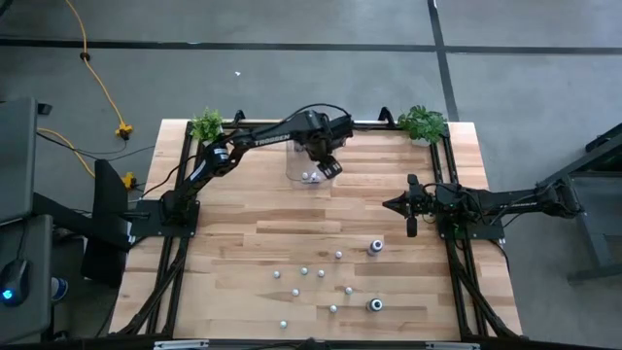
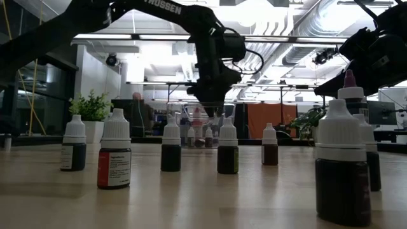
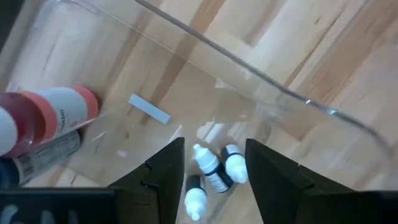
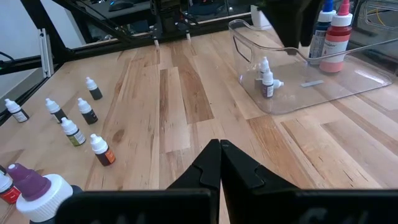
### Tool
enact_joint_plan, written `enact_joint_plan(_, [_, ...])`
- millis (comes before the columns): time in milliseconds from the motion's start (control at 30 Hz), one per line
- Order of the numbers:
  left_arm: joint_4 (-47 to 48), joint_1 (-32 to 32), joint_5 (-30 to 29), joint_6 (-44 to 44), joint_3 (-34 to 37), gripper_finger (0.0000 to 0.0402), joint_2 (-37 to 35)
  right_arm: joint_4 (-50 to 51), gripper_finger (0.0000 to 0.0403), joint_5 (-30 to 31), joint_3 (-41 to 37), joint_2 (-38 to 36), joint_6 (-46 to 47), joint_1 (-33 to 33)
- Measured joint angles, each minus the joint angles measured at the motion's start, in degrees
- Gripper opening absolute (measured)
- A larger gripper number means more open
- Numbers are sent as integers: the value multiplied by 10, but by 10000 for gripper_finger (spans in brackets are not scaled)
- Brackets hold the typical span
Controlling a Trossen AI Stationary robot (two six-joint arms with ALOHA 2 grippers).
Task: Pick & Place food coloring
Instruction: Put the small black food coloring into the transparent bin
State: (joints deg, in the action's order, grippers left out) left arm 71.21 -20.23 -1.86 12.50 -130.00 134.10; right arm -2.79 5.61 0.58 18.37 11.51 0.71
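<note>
From above, the left hand [image 1: 328,165] hangs over the clear bin [image 1: 307,171] at the far side of the bench [image 1: 233,243], with small white-capped shapes showing inside the bin, while the scattered food coloring bottles [image 1: 321,274] dot the near half of the bench and the right hand [image 1: 410,227] waits at the right side, well apart from them. Down at bench level, a row of dark bottles with white caps [image 2: 227,150] stands upright in front, a big one [image 2: 342,165] close at the right, and the left arm drops behind them toward the bin. Through the left wrist camera, the two dark fingers [image 3: 163,177] stand parted with nothing between them, and below lie three small bottles [image 3: 212,171] on the bin floor, beside a red-bodied bottle [image 3: 53,115] at the bin's edge. From the right wrist camera, its own fingers [image 4: 208,168] are pressed together, empty; the bin [image 4: 298,93] holds small bottles [image 4: 267,81], and more bottles [image 4: 78,121] stand loose on the wood.
</note>
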Motion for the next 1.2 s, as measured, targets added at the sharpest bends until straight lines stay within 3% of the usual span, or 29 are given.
enact_joint_plan(300, [47, 17, 17, 45, -49, 163, 0, 0, 0, 0, 0, 0, 0, 0])
enact_joint_plan(667, [109, 75, 30, 43, -50, 163, -55, 0, 0, 0, 0, 0, 0, 0])
enact_joint_plan(933, [188, 161, 28, 32, -50, 163, -122, 0, 0, 0, 0, 5, 0, 0])
enact_joint_plan(1200, [188, 282, 53, 23, -50, 163, -161, 0, 0, 0, 0, 7, 0, 0])
